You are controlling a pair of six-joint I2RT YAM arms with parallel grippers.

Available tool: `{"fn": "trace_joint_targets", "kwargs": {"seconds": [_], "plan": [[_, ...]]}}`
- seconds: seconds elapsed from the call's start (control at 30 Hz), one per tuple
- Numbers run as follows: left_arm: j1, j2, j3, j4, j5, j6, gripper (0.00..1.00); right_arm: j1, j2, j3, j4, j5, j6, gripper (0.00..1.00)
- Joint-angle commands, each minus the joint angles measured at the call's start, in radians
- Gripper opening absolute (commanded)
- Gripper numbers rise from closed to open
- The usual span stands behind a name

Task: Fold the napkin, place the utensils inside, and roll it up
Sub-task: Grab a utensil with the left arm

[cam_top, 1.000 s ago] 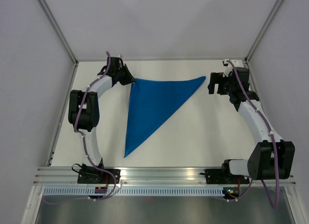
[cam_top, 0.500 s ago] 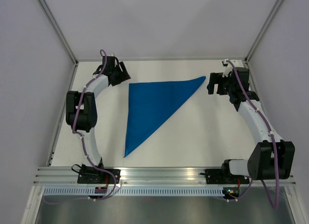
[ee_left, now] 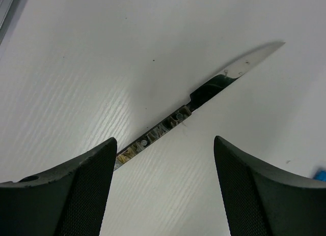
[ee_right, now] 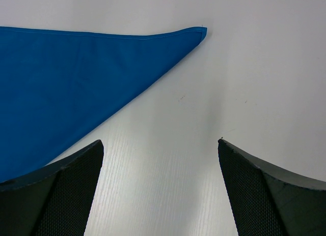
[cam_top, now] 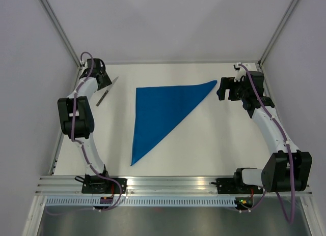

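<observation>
napkin is folded into a blue triangle, lying flat in the middle of the table. Its long edge runs from the near-left tip to the far-right tip. knife lies bare on the table left of the napkin, well apart from it, blade tip pointing away from the arm bases and slightly right. left gripper hangs over the knife handle, jaws wide, nothing in them (handle has some stamped marks, too blurred to read). right gripper also has wide jaws, empty, near the napkin's far-right tip, not touching.
</observation>
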Motion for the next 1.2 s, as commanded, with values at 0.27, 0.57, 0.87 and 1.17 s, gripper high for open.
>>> {"fn": "trace_joint_targets", "kwargs": {"seconds": [0.27,0.57,0.87,1.17], "plan": [[-0.006,0.142,0.109,-0.099,-0.064,0.201,0.82,-0.003,-0.037,0.031,-0.004,-0.024,0.014,0.98],[-0.002,0.201,0.171,-0.143,-0.043,0.248,0.83,-0.003,-0.034,0.025,-0.003,-0.033,0.014,0.98],[0.004,0.248,0.192,-0.188,0.035,0.205,0.68,-0.003,-0.031,0.023,-0.001,-0.043,0.016,0.98],[0.003,0.225,0.135,-0.197,0.072,0.192,0.45,-0.001,-0.028,0.02,0.002,-0.059,0.021,0.98]]}}
